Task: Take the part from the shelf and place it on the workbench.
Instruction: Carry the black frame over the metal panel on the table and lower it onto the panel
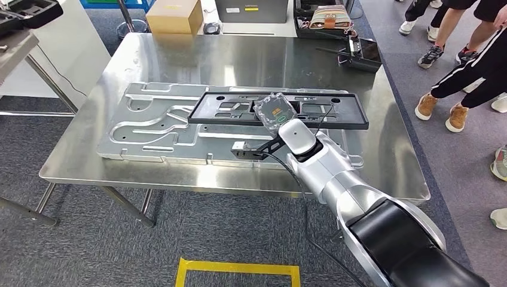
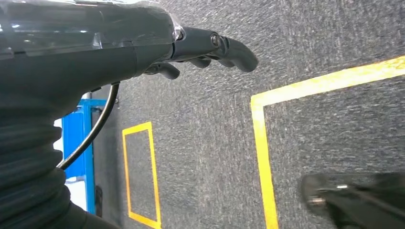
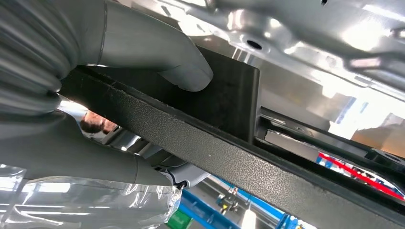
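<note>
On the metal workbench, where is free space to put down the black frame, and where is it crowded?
The workbench is bare along its near edge and across the far strip behind the grooved metal plate. The middle is crowded: the right hand holds the black frame over the plate. A black device occupies the far right corner.

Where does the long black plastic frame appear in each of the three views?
Head view: black frame lies across the silver panel, under the right hand.
Left wrist view: not in it.
Right wrist view: frame crosses the picture, gripped by the right hand.
Shared landmark: silver panel.
</note>
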`<state>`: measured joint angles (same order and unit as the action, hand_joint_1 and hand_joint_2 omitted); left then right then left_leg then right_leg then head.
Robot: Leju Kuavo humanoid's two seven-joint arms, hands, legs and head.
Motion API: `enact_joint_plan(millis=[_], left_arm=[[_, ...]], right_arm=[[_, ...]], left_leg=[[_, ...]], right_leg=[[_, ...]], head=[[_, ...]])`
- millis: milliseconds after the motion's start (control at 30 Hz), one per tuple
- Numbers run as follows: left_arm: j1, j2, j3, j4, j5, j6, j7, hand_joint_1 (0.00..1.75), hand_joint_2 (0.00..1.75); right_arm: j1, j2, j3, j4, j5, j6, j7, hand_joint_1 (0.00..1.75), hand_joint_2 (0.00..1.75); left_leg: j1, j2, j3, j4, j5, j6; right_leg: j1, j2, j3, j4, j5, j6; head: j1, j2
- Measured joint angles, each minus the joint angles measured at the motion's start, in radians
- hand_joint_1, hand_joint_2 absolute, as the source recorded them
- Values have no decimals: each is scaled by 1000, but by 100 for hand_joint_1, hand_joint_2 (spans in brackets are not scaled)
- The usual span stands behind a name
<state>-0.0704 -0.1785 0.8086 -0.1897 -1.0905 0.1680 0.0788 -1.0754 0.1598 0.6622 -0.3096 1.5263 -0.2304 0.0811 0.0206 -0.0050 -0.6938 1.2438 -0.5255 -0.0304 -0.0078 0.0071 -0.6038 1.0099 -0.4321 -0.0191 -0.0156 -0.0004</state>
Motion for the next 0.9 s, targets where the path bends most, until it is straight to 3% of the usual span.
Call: enact_joint_plan(millis=[67, 133, 333, 467, 600, 900], left_arm=[[1, 0, 0, 0, 2, 0, 1, 0, 175], [-1, 0, 2, 0, 7, 0, 3, 0, 175], [1, -1, 7, 0, 9, 6, 0, 0, 175], [-2, -2, 13, 0, 11, 11, -23, 0, 175], [-2, -2, 22, 0, 14, 14, -37, 0, 175], [-5, -12, 31, 0, 27, 91, -175, 0, 175]], right_arm=[[-1, -1, 0, 0, 0, -10, 0, 175, 175], [-2, -2, 0, 0, 1, -22, -1, 175, 175], [2, -5, 0, -4, 9, -99, -9, 175, 175], [2, -6, 0, -8, 15, -180, -12, 175, 175], [3, -6, 0, -12, 16, -202, -16, 175, 175], [42, 4, -30, -14, -28, -254, -68, 175, 175]], left_leg=[[-2, 1, 42, -127, 82, 8], [-5, 0, 69, -203, 106, 18], [-10, -5, 72, -218, 99, 27], [-11, -5, 73, -217, 98, 35], [-12, -5, 73, -217, 98, 39], [-12, -5, 73, -217, 99, 40]], right_leg=[[2, 2, 6, 7, -11, 6], [6, 4, 2, 15, -18, 14], [6, 0, 1, 9, -17, 11], [5, -1, 5, 3, -14, 18], [4, -1, 5, 0, -12, 24], [4, -1, 6, 0, -11, 32]], head=[[0, 0], [0, 0], [1, 0], [1, 0], [1, 0], [1, 0]])
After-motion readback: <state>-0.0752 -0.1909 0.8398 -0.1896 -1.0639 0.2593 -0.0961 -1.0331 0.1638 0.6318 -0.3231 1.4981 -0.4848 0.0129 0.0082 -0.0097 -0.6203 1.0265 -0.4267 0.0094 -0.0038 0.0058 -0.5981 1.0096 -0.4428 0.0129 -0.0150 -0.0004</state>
